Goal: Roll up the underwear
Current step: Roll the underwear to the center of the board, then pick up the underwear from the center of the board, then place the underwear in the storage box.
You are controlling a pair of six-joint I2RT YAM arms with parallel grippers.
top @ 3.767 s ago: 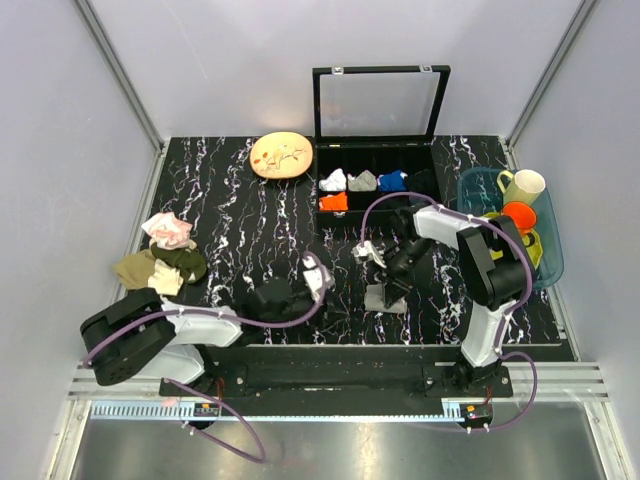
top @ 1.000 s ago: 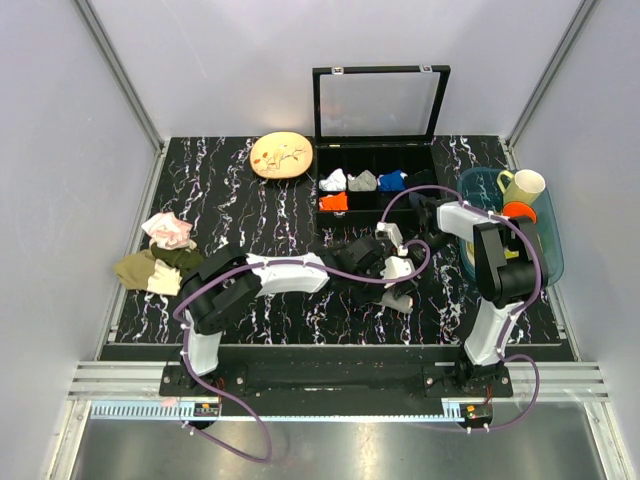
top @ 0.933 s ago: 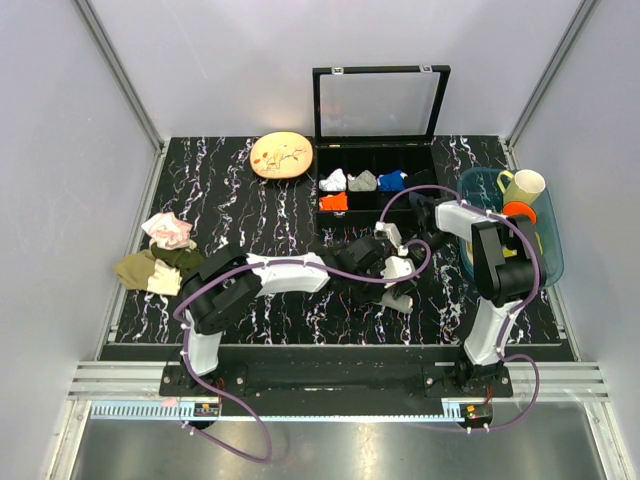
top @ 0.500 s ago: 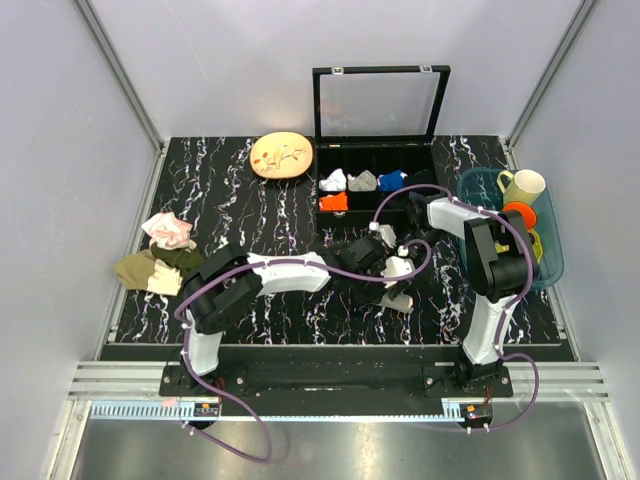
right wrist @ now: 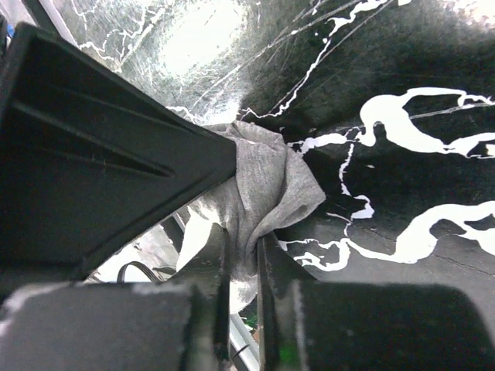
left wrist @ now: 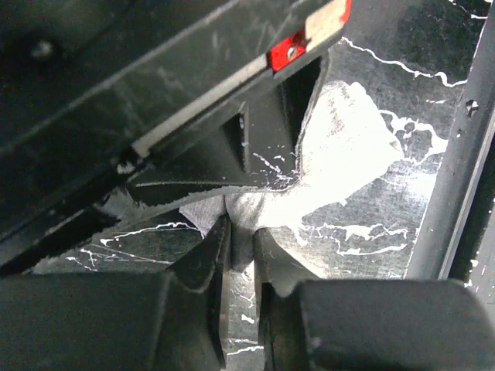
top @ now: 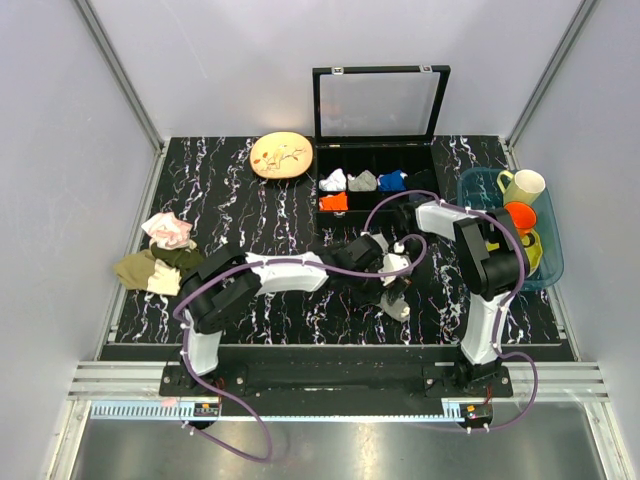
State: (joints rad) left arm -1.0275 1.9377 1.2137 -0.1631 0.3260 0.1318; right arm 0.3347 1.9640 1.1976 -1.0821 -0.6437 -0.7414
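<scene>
Underwear point(right wrist: 272, 184) pinched at both ends: my left gripper point(left wrist: 240, 233) clamps one grey fold, my right gripper point(right wrist: 241, 249) clamps another, close together over the marbled table point(right wrist: 402, 178).

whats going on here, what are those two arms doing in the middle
Both arms have reached in to the middle of the black white-veined table and are handling a small mid-grey soft cloth garment. The left tool and the right tool are each shut on a fold of it, close together. The cloth looks bunched between them, not yet a tidy roll.
</scene>
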